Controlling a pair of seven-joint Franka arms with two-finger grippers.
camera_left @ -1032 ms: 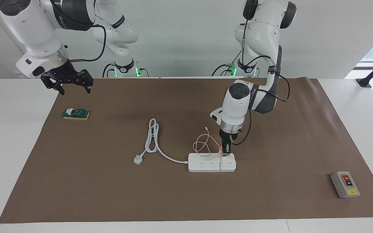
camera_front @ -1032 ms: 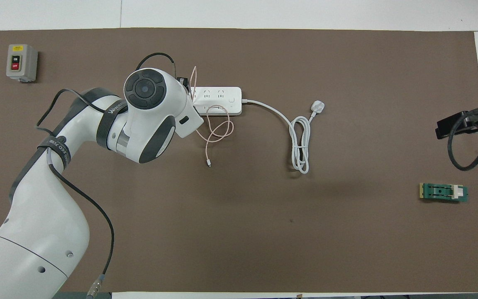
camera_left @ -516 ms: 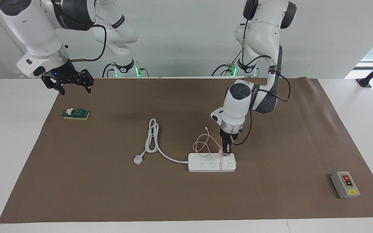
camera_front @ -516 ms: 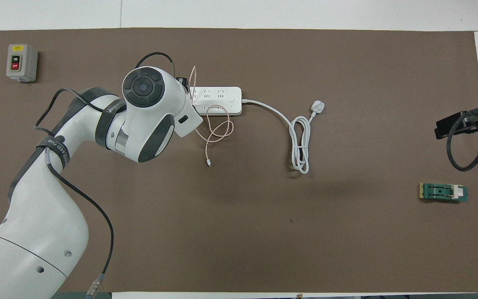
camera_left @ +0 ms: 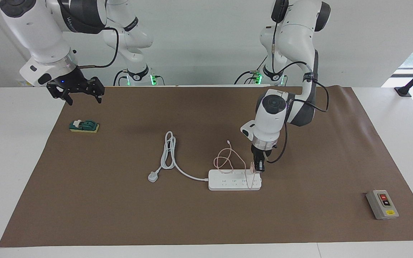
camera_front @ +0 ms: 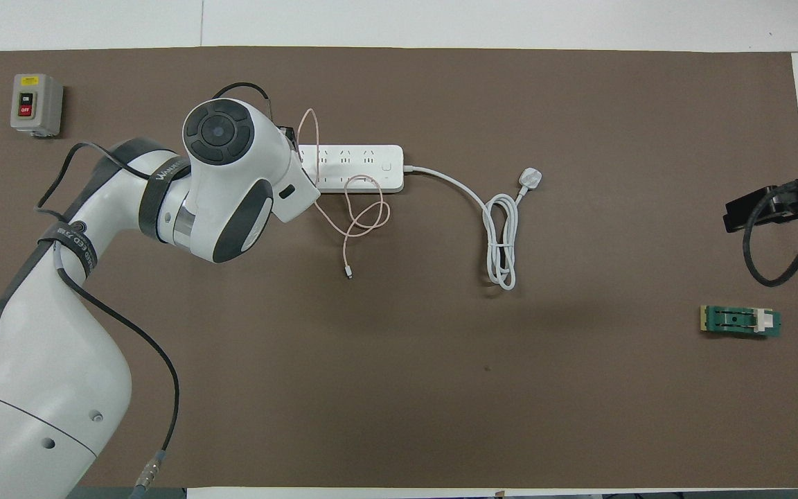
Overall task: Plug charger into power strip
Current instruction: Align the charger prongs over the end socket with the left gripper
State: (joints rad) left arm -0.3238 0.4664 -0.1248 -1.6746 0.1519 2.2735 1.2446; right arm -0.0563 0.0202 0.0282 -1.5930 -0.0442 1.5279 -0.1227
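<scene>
The power strip point(camera_left: 234, 180) lies flat mid-table, its long axis running between the two arms' ends of the table and its sockets facing up, which suits a plug coming straight down. Over its end toward the left arm hangs the left gripper point(camera_left: 259, 168), clamped on the small pink charger point(camera_left: 252, 166), whose cable point(camera_left: 224, 159) loops onto the mat; which way the prongs point I cannot tell. The right gripper point(camera_left: 81, 95) waits with fingers wide, raised above the middle part of the mat's edge at the right arm's end.
</scene>
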